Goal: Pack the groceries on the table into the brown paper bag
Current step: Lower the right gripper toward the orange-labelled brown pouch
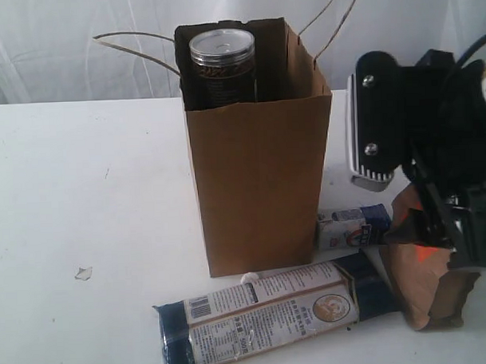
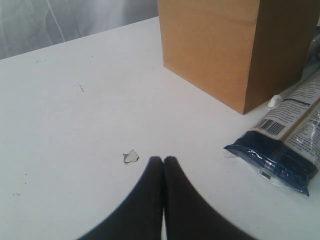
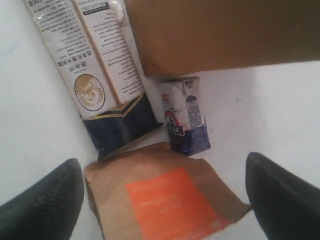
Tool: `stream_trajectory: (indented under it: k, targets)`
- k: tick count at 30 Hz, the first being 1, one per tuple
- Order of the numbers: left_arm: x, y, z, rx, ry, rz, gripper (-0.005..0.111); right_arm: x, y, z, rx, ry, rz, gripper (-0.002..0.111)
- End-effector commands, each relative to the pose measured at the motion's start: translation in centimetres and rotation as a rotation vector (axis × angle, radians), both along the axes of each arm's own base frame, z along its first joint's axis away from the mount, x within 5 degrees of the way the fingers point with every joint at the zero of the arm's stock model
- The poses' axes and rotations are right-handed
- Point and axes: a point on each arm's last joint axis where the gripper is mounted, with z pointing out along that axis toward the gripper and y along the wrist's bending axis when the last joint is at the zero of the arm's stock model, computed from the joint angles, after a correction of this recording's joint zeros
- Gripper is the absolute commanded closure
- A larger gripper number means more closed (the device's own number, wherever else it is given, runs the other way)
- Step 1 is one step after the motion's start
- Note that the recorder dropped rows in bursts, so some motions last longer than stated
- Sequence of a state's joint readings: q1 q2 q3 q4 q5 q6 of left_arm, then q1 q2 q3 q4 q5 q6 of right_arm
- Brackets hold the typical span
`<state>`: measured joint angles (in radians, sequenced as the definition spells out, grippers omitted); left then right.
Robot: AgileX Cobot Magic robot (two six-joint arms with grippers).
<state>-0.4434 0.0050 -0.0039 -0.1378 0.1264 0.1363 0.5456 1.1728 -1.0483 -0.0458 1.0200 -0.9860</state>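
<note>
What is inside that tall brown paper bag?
A dark can with a silver lid pokes up at the open top. The bag itself covers everything lower, so anything else inside cannot be seen.

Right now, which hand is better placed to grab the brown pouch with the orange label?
The right hand: it is open and lined up over the pouch. The left hand is shut and far off by a wrapper scrap.

can (image 1: pixel 223 64) in bag (image 1: pixel 259 189), long packet (image 1: pixel 271 313) — before it

Your right gripper (image 3: pixel 162 167) flanks the brown pouch (image 3: pixel 165 205), jaws wide; small blue-white packet (image 3: pixel 184 115) and long navy-tan packet (image 3: pixel 90 65) lie just beside it.
</note>
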Motion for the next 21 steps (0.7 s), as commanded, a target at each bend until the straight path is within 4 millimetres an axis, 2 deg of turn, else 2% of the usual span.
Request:
stream_trajectory:
  k: [1,7,11,21]
  targets:
    - [0.0,0.0,-0.1,-0.004,0.007,0.001,0.107,2.7,0.6,-2.1,-0.015,0.008,0.046,0.027]
    - [0.0,0.0,-0.1,-0.004,0.007,0.001,0.107,5.0,0.4,-4.2,-0.033,0.057,0.002,0.027]
    - [0.0,0.0,-0.1,-0.004,0.007,0.001,0.107,5.9,-0.1,-5.1,-0.041,0.078,-0.027,0.027]
    - [0.0,0.0,-0.1,-0.004,0.007,0.001,0.107,7.7,0.7,-7.7,-0.060,0.119,-0.029,0.027]
